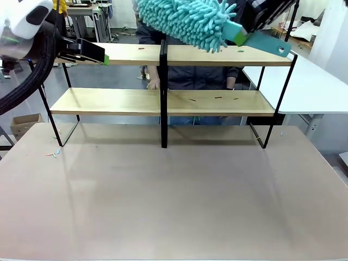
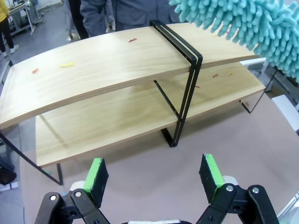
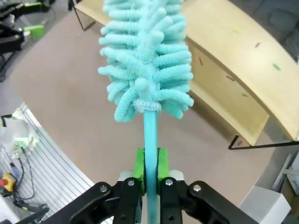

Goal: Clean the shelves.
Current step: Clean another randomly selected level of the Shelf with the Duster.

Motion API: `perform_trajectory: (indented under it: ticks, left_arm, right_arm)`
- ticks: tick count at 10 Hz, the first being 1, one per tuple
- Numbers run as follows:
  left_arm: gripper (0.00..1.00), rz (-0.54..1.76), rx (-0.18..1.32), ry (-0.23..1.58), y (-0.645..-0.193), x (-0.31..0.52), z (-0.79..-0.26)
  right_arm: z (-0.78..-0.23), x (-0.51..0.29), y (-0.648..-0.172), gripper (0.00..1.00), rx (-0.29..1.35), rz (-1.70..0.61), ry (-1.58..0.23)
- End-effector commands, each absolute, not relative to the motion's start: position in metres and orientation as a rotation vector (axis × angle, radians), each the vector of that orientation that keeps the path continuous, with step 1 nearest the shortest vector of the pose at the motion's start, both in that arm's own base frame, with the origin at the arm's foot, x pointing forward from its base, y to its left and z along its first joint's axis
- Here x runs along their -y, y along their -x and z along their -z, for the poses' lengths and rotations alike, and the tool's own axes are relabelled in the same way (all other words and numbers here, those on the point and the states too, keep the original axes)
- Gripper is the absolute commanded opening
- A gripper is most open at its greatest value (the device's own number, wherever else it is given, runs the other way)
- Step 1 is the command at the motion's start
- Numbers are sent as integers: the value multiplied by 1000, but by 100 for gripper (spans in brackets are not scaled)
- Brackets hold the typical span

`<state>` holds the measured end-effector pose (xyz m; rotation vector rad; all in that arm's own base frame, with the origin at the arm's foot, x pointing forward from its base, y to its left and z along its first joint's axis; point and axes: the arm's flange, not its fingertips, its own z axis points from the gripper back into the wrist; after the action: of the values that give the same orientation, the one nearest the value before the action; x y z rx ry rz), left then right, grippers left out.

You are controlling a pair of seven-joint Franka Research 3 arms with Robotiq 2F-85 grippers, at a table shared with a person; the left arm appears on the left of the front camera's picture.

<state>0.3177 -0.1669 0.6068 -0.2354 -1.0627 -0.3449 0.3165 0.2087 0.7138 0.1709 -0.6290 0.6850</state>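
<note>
Table [image 1: 174, 206], shelves [image 1: 217, 102] — right gripper [image 3: 149, 164] clamped on duster [image 3: 147, 60]

This looks like a robotics lab. Left of the right pincer [image 3: 150, 162], a red stop button [image 3: 5, 179] lies among loose cables [image 3: 23, 196]. Beyond the left pincer [image 1: 104, 58] stand benches [image 1: 81, 11] loaded with gear on a grey floor [image 1: 109, 79], with a cardboard box [image 1: 24, 124] below it and a white table [image 1: 304, 87] far to its right.

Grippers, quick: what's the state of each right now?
Left gripper: open, holding nothing.
Right gripper: closed on the handle of the duster.
</note>
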Motion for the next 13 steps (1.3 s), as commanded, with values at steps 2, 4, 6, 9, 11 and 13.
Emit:
perform_trajectory:
  ticks: [2,4,6,9,11,13]
  left_arm:
    - [100,344,1066,230,-318,167,-607]
    - [100,344,1066,230,-318,167,-607]
    - [100,344,1066,230,-318,167,-607]
    - [100,344,1066,230,-318,167,-607]
    - [100,344,1066,230,-318,167,-607]
    - [100,344,1066,230,-318,167,-607]
  right_arm:
    - [-731,-276,-320,12,643,-601,-23]
    - [-745,-316,-337,12,571,-500,14]
    - [-745,-354,-358,12,506,-428,38]
    - [-736,-404,-389,12,488,-333,86]
    - [-728,-414,-405,12,475,-288,124]
    - [-721,-432,-419,12,438,-298,135]
